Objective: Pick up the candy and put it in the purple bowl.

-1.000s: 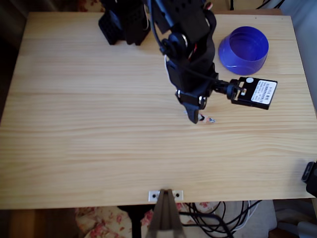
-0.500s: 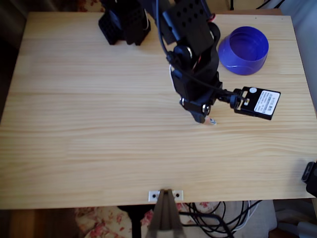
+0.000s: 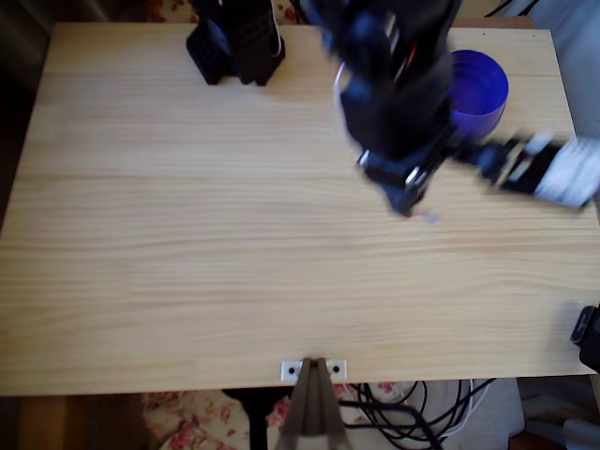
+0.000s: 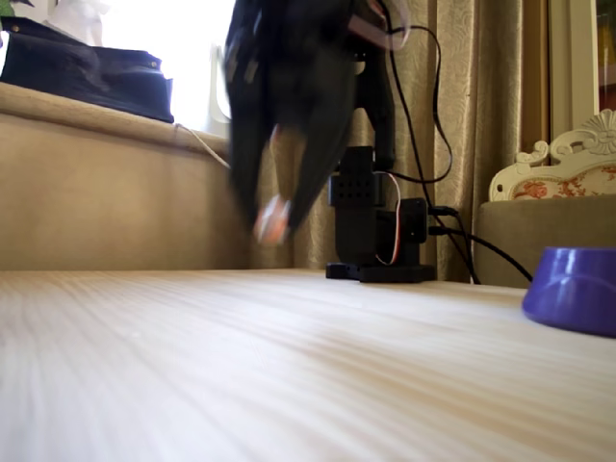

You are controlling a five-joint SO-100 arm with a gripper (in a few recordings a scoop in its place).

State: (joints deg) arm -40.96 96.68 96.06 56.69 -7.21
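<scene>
My black gripper (image 3: 412,202) is blurred by motion and hangs over the right middle of the wooden table (image 3: 187,234). The candy (image 3: 427,217) shows as a small pale smear at its fingertips. In the fixed view the gripper (image 4: 274,226) is clear of the tabletop, and the whitish-pink candy (image 4: 272,219) is pinched between its dark fingers. The purple bowl (image 3: 484,89) stands at the far right corner of the table, its left side covered by the arm. In the fixed view the bowl (image 4: 576,289) sits low at the right edge.
The arm's black base (image 3: 236,37) stands at the table's far edge, also seen in the fixed view (image 4: 375,231) with cables behind it. A blurred wrist camera module (image 3: 548,169) sticks out to the right. A white bracket (image 3: 314,368) sits on the near edge.
The gripper closed on the candy on the table, then rose and swung right toward the bowl. The candy left the tabletop with it.
</scene>
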